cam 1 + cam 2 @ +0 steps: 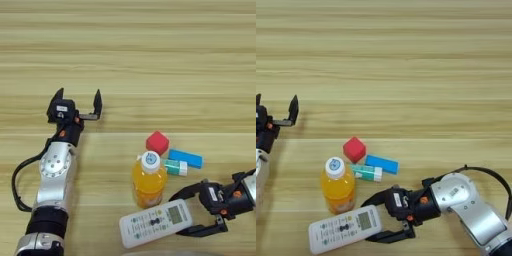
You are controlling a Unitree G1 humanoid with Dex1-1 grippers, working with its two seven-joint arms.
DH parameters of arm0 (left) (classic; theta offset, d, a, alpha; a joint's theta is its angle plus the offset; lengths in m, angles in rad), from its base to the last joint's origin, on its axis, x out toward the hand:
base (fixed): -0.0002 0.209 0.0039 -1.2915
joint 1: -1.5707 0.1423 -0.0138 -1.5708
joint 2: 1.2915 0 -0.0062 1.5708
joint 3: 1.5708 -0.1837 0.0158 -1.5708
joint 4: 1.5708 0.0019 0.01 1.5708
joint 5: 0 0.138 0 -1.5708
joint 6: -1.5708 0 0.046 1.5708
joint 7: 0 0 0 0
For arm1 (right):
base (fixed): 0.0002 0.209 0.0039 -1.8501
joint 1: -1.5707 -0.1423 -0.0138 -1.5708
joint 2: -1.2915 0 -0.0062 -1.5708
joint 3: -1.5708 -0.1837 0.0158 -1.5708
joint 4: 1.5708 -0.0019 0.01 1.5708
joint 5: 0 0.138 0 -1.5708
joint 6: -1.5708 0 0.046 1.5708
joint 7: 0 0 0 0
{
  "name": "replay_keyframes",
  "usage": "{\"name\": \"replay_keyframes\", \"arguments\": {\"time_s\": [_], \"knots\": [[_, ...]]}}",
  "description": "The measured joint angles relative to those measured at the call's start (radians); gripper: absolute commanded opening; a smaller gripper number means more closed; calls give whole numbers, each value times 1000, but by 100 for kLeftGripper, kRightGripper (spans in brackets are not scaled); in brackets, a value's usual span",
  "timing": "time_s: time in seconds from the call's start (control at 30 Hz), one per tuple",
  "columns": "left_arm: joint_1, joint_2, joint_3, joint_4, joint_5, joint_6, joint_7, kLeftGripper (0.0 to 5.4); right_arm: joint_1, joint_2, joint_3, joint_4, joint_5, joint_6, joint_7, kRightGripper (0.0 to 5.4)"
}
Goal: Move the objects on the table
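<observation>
A white remote (155, 223) with grey buttons lies at the front of the table (150, 60). My right gripper (187, 212) is partly closed and holds the remote, one finger on each side of the remote's right end. Just behind the remote an orange juice bottle (148, 181) with a white cap stands upright. Beside the bottle lies a green-white tube (175, 167), with a flat blue block (186, 158) behind it and a red cube (157, 142) to the left of that. My left gripper (78, 101) is open over bare wood at the left, well away from the objects.
A black cable (17, 185) loops beside my left arm (55, 175). My right arm (466, 205) comes in from the lower right, and a black cable (491, 176) arches over it. Bare planks stretch across the far half of the table.
</observation>
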Motion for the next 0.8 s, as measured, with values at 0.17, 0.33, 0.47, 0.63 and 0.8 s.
{"name": "replay_keyframes", "arguments": {"time_s": [0.17, 0.33, 0.47, 0.63, 0.8], "knots": [[0, 0, 0, 0, 0, 0, 0, 540, 7, -11, -9, -16, 18, 11, 7, 299], [0, 0, 0, -1, 0, 0, 0, 540, 30, -49, -37, -29, 34, 11, 20, 299], [0, 0, 0, -2, 0, 0, -1, 540, 54, -82, -58, -28, 36, 7, 28, 299], [0, 1, 0, -2, 0, 0, -2, 540, 100, -128, -103, -6, 36, -15, 39, 299], [0, 1, 1, -2, 0, 0, -3, 540, 127, -149, -144, 21, 36, -40, 38, 299]]}}
